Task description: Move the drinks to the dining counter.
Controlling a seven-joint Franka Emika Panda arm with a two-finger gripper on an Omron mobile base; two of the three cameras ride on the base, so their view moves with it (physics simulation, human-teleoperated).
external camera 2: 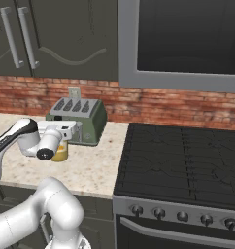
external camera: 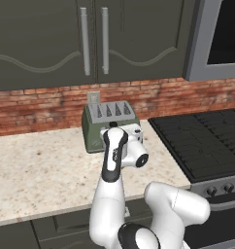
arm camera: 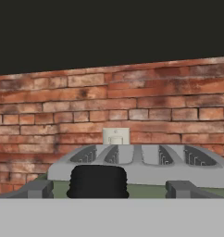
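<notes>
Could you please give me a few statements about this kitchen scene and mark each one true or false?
1. The toaster stands against the brick wall. True.
2. The juice bottle is on the stove. False: it stands on the counter in front of the toaster.
3. The end effector has its fingertips on either side of the bottle's black cap. True.
4. The cabinet doors above the counter hang open. False: they are closed.
5. A pan sits on the stove. False: its burners are bare.
</notes>
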